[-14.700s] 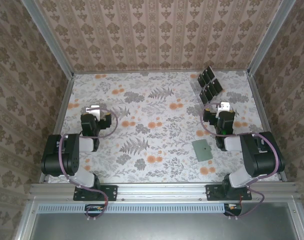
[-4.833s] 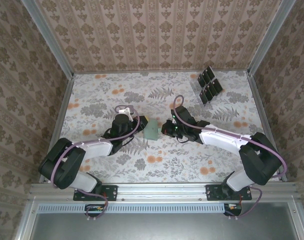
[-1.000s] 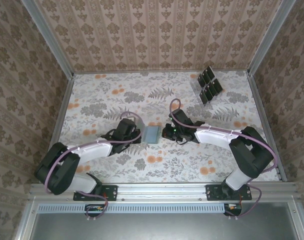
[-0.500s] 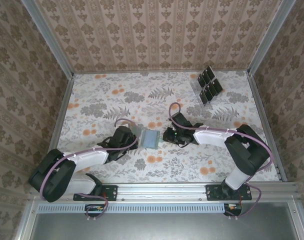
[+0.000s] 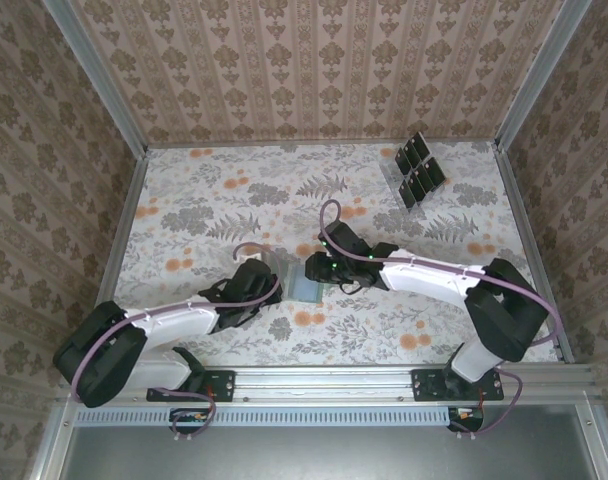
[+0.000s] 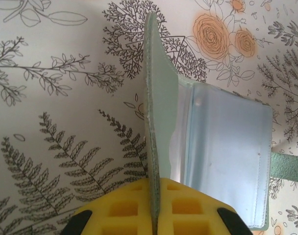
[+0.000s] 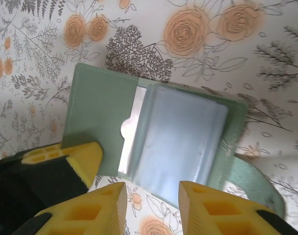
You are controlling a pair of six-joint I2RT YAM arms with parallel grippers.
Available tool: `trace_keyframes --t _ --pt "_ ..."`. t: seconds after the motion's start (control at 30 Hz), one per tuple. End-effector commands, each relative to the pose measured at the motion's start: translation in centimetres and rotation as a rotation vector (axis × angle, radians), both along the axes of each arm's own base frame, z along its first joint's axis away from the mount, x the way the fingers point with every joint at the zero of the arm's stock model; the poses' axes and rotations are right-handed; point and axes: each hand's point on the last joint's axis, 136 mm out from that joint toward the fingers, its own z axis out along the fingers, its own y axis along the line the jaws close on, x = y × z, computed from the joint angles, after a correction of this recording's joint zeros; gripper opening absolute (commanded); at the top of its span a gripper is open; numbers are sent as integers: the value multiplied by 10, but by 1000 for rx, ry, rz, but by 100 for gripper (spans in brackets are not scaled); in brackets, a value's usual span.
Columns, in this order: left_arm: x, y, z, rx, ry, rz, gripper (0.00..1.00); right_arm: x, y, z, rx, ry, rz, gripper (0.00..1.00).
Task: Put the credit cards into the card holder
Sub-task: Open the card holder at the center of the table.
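On the flowered worktop (image 5: 204, 200) the card holder (image 7: 183, 132) lies open mid-table. The left hand (image 6: 154, 208) pinches its raised cover (seen edge-on), and the right hand (image 7: 151, 205) is spread over it. The credit cards (image 5: 416, 170) stand far back right.

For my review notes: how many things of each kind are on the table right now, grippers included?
Black credit cards: 7, grouped at the far right
Grey-green card holder: 1, lying open
Grippers: 2, left gripper shut on the holder's flap, right gripper open over it
Total: 10
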Motion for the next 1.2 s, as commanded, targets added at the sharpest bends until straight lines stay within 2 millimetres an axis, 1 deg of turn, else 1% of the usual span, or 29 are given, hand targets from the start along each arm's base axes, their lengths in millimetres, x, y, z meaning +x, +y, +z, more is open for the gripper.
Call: trace_keyframes --t 0.0,0.03,0.07,0.1,0.2,0.27,0.37,0.6,0.7,0.83,0.93,0.97,1.07,1.17 --pt "-4 15 -8 54 21 66 8 1 5 -22 -22 46 -7 32" --pt "-3 16 -8 66 20 69 14 1 6 -28 -24 56 -8 31" --pt "-2 19 -8 88 17 74 21 2 6 -35 -31 67 -9 31" --pt "-1 23 -7 113 14 77 32 2 6 -41 -41 75 -9 31" --pt "3 29 0 176 -11 70 59 1 5 -57 -67 96 -11 31" --pt "5 34 3 220 -16 63 67 1 3 -65 -84 106 -10 30" --pt "7 40 0 280 11 45 71 0 1 -69 -99 109 -8 30" --pt "5 59 -24 432 98 33 73 2 -4 -74 -124 113 -8 30" --pt "1 63 -33 456 128 34 73 4 -6 -75 -136 113 -8 30" --pt "-3 66 -35 461 137 48 74 8 -10 -78 -156 115 -9 30" --pt "-2 63 -27 439 106 45 74 10 -10 -76 -161 111 -5 30" --pt "0 62 -21 430 90 44 75 12 -10 -75 -163 108 -3 30" --pt "7 56 1 398 32 32 76 15 -12 -68 -165 98 1 31" --pt "15 50 26 366 -37 17 79 17 -11 -53 -154 78 11 32"
